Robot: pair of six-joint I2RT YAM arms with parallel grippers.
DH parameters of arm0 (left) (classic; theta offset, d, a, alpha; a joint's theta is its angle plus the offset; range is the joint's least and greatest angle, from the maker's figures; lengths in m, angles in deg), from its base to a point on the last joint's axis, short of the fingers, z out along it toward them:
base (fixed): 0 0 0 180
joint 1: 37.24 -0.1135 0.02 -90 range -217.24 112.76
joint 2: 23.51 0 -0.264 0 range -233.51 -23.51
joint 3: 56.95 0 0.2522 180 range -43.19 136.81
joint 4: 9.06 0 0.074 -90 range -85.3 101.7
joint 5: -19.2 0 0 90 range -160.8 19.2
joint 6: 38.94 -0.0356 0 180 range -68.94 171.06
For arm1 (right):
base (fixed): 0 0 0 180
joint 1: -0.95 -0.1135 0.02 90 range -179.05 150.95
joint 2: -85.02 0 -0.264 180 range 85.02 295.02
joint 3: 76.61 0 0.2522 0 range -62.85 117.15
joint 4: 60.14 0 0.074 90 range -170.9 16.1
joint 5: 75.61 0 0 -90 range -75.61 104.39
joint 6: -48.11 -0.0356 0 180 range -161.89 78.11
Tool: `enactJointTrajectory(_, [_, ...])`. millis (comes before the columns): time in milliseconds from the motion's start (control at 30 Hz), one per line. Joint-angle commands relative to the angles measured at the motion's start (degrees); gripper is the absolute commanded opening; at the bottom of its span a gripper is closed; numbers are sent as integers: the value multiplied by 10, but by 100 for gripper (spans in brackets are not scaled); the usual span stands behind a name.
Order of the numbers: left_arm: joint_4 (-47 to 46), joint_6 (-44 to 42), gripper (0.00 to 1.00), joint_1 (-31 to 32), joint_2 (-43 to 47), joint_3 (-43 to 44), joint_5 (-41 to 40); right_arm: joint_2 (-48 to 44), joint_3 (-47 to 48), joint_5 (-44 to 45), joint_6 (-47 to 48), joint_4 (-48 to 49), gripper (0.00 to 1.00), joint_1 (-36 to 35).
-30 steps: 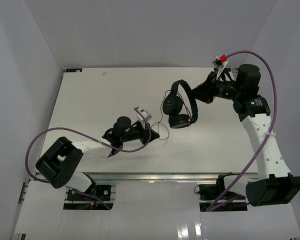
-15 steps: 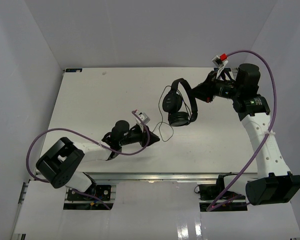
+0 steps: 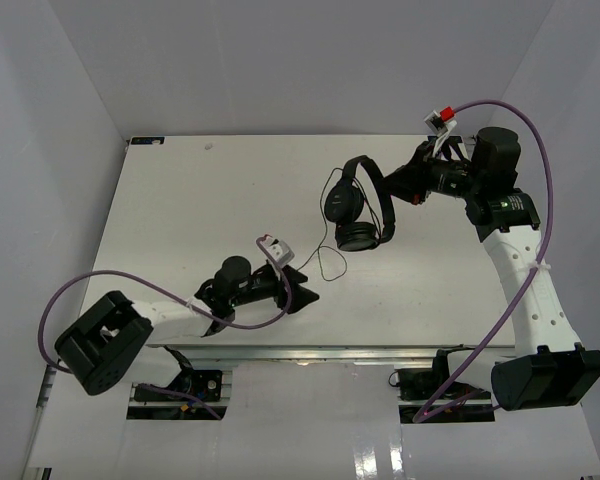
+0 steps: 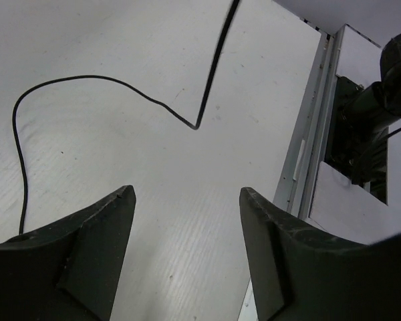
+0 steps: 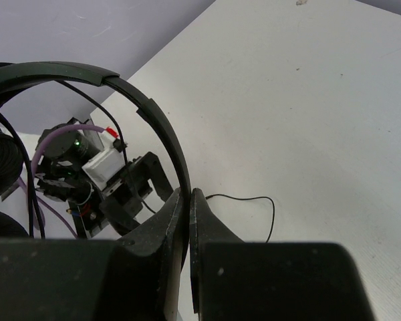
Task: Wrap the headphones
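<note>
Now the right hand (image 5: 188, 200) pinches the headphones (image 3: 343, 208) by the headband (image 5: 147, 110); the left hand (image 4: 186, 194), spread wide, should close squarely over the loose cord (image 4: 87, 78).

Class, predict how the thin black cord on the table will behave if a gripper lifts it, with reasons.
Probably floppy: the cord lies in loose curves with a kink, so it should droop either side of a pinch. Being so thin, it may slip from the open left gripper unless pinched squarely.
</note>
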Motion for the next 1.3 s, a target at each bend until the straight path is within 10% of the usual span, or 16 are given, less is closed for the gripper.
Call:
enactJointTrajectory(0, [-3,-58,82,1,92,-44,-2,-4,3,-6,-15,28,8,4])
enactJointTrajectory(100, [-7,-70,98,1,115,-58,-8,-3,2,-5,-14,28,8,3])
enactJointTrajectory(733, [-214,-54,96,73,-140,93,-137,-13,-13,-4,-23,36,8,4])
enactJointTrajectory(867, [-203,-37,69,74,-166,126,-115,-14,-14,-4,-26,37,8,3])
enactJointTrajectory(1000, [-207,-18,14,74,-175,121,-98,-16,-11,1,-27,37,8,4])
enactJointTrajectory(1267, [-207,19,9,79,-177,96,-102,-16,-29,37,-82,67,8,4])
